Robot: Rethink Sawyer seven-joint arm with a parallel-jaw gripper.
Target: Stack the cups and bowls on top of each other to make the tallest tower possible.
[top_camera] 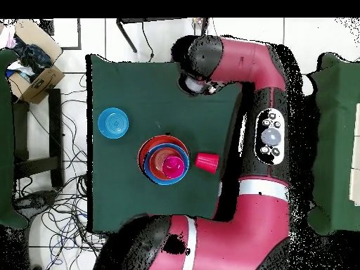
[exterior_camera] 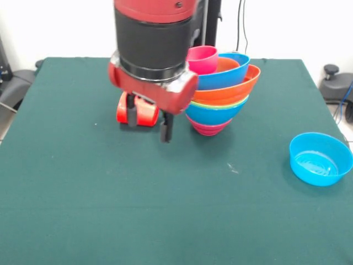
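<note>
Tower (exterior_camera: 220, 91) w/ pink cup (exterior_camera: 202, 59) stands mid-table near far edge; red cup (exterior_camera: 144, 112) (on its side) and blue bowl (exterior_camera: 320, 158) remain; gripper (exterior_camera: 148, 122) open, empty.

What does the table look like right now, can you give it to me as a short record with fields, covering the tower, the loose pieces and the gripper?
tower: nested bowls standing on the green table, leaning a little
top of tower: pink cup sitting in the uppermost blue bowl
loose cup: red cup lying on its side beside the tower, not touching it
loose bowl: light blue bowl upright, alone, well apart from the tower
gripper: gripper hanging high up, well in front of the red cup, fingers apart, holding nothing
</note>
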